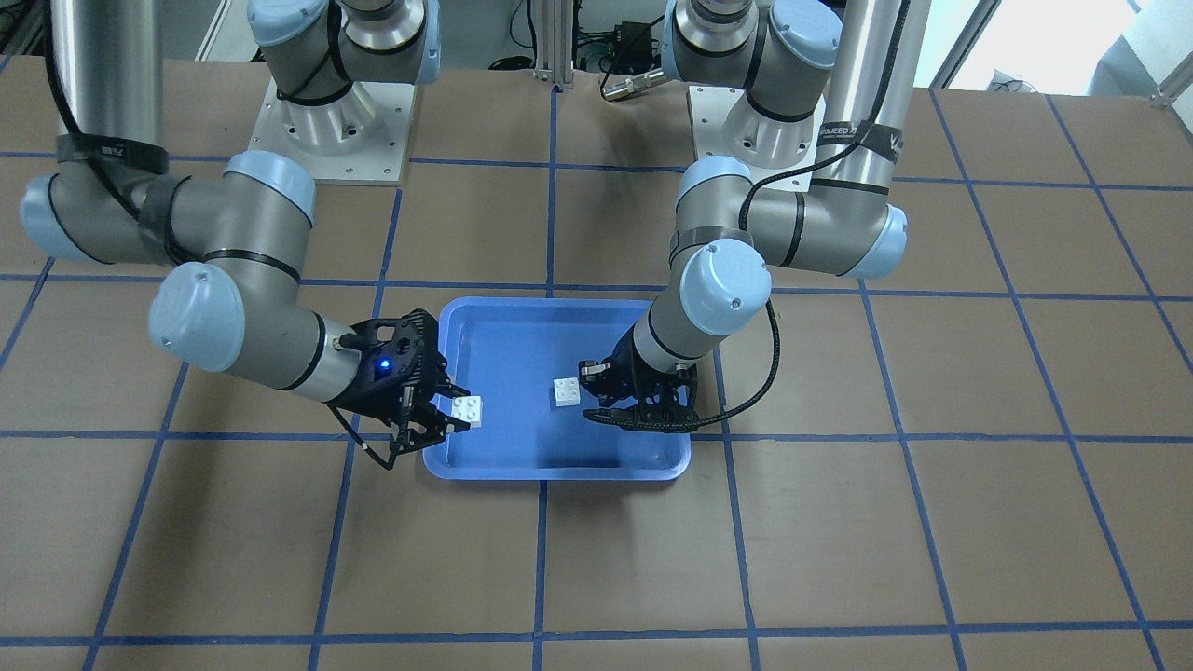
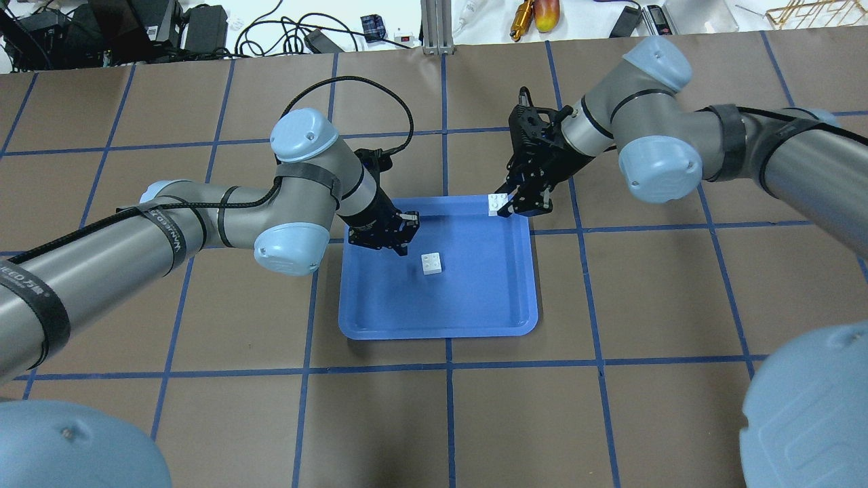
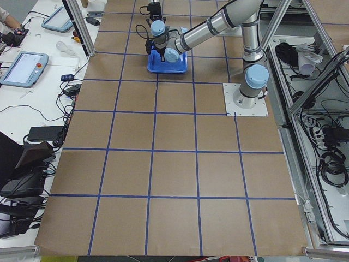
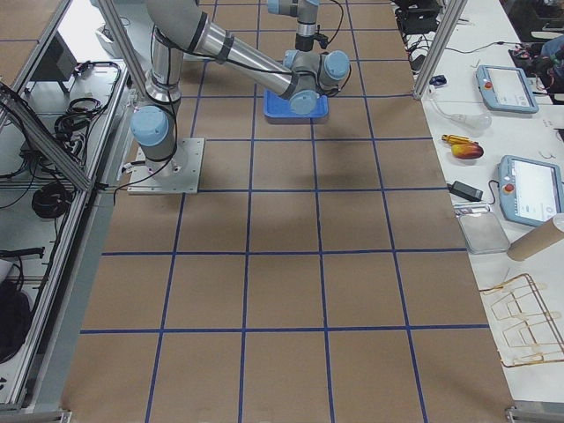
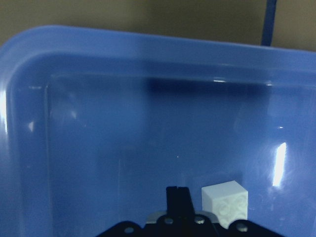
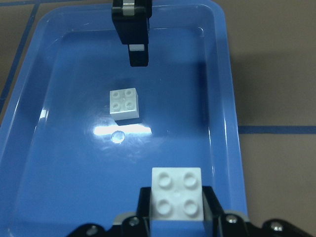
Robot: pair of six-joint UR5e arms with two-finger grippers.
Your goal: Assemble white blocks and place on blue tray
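Overhead exterior: first white block point(image 2: 497, 202) is clamped by right gripper point(image 2: 506, 207) over blue tray point(image 2: 475, 315) rim; second white block point(image 2: 432, 263) is seen on tray, just beside left gripper point(image 2: 405, 234), jaws shut, empty.

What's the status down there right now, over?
Right gripper shut on one white block, over blue tray's edge. Left gripper shut, empty, beside second white block lying in tray. Nothing blocking.
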